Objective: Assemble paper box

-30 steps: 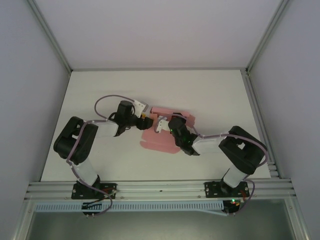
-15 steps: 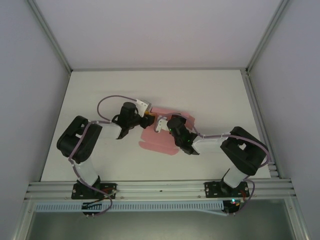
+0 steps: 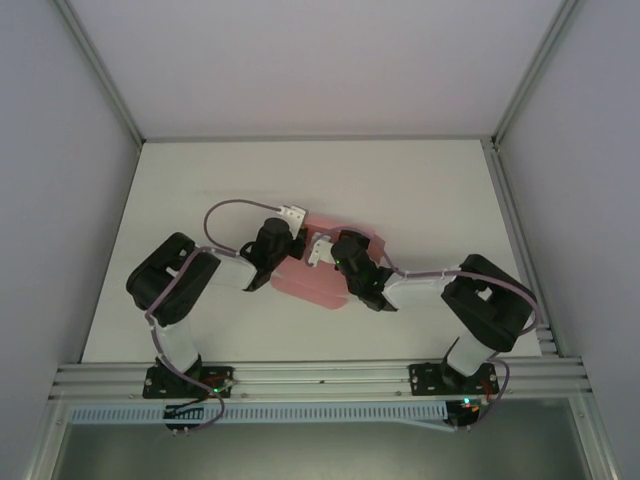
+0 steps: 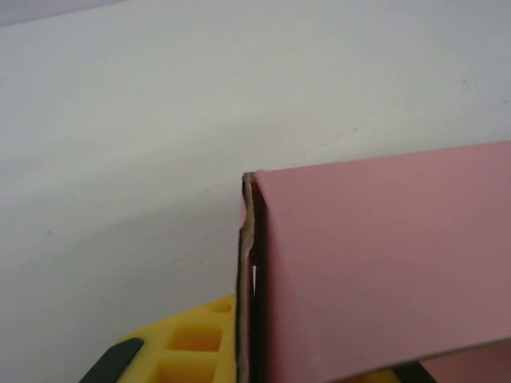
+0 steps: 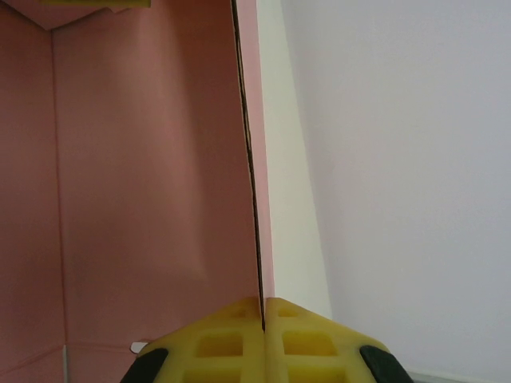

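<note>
- Paper box [image 3: 312,285]: pale pink thin card, partly folded up. It sits mid-bench betw. the two arms, both wrists right on it.
- Long axis, top view: slanted, approx. near-left to far-right. The near-left end lies flat on the bench; the far-right end pokes out past the right wrist.
- Right wrist view: the box's inner side faces the cam. There is a broad pink panel w/ fold lines at left and along the bottom. One wall is seen edge-on, running straight away from the gripper.
- Right gripper [image 5: 263,307]: yellow fingers [image 5: 215,345] are pressed together w/ that wall's thin edge pinched betw. them, so it is clamped on the paper box.
- Left gripper [image 4: 252,339]: comes at the box from the left side.
  - One yellow finger [image 4: 188,347] sits flat against an upright, doubled card edge.
  - The other finger is mostly hidden behind a pink panel, w/ just a sliver of yellow at bottom right.
  - It reads as closed on the card.
- Left wrist view: the panel right of that edge is plain pink, and its top line slopes up to the right. Raw brownish card shows at the corner.
- Bench [image 3: 200,180]: plain white, matt.
- Room: pale grey-lilac walls [image 3: 60,150] at left, right and back, w/ metal posts in the corners.
- Aluminium frame rail [image 3: 300,372] runs along the near edge, arm bases bolted to it.
- Purple cable [image 3: 228,205] loops over the left arm.
</note>
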